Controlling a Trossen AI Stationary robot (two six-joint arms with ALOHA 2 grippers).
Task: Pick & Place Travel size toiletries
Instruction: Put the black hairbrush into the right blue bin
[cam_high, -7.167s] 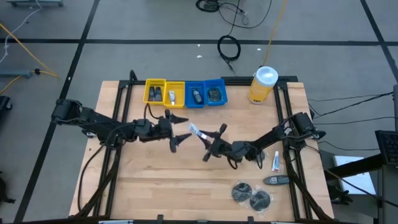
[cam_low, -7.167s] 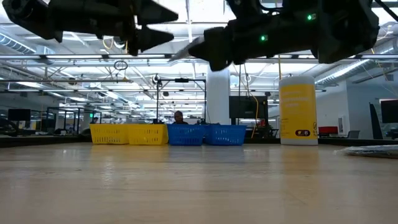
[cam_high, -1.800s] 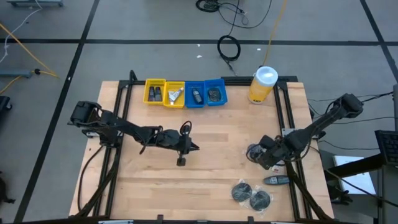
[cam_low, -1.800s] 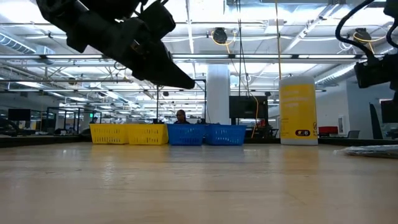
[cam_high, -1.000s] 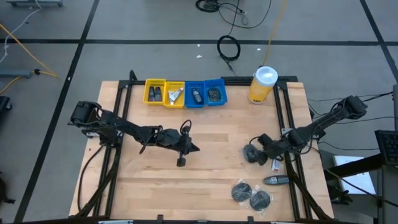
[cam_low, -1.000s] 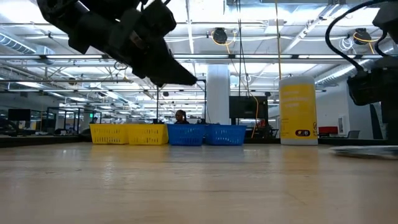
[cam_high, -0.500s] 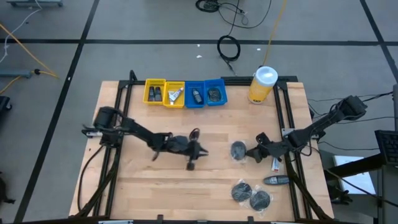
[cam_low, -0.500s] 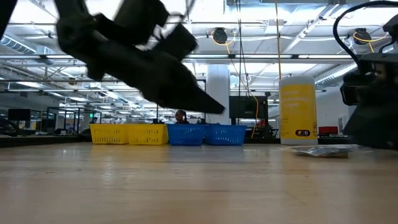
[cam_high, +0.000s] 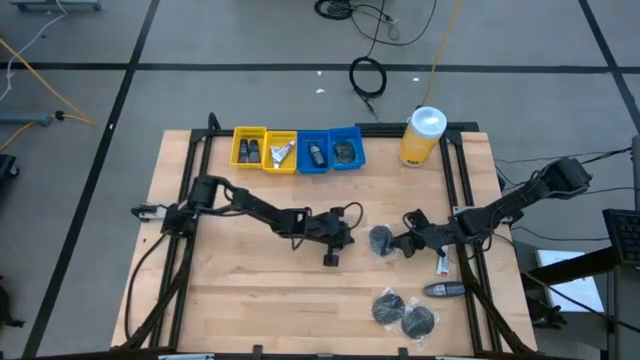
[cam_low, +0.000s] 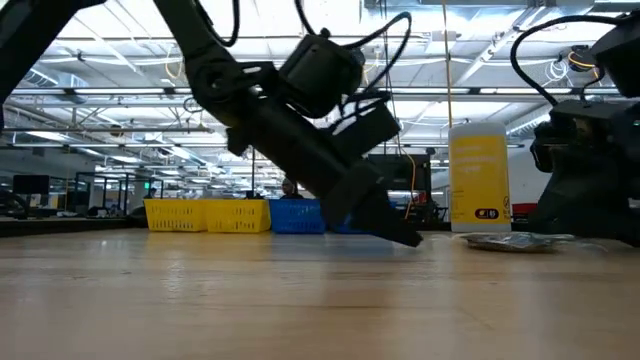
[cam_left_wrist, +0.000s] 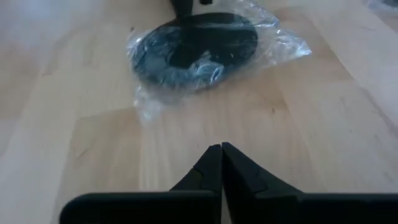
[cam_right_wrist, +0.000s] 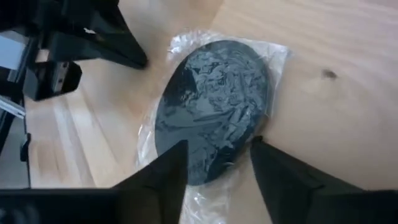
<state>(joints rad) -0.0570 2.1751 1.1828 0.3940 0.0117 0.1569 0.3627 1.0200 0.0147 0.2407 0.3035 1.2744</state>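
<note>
A wooden tabletop (cam_high: 250, 290) seen from above, with two dark robot arms reaching toward its middle. The left gripper (cam_high: 345, 240) sits low near the centre, its jaws clenched tip to tip with nothing between them. Just to its right lies a dark round packet (cam_high: 381, 239) in clear plastic wrap, flat on the wood. The right gripper (cam_high: 402, 243) is at the packet's right edge; its jaws are parted and straddle the near edge of the wrap, and whether they pinch it cannot be told. In the left wrist view the packet (cam_left_wrist: 196, 46) lies just ahead of the shut fingertips (cam_left_wrist: 214, 168), not touching them.

Two more round packets (cam_high: 402, 314) lie side by side near the front right. A dark stick-like piece (cam_high: 444, 290) and a thin white tube (cam_high: 442, 263) lie along the right edge. At the far side stand two yellow bins (cam_high: 265, 149) and two blue bins (cam_high: 331, 150), each holding small items. A yellow canister (cam_high: 423, 136) with a white lid stands at the far right.
</note>
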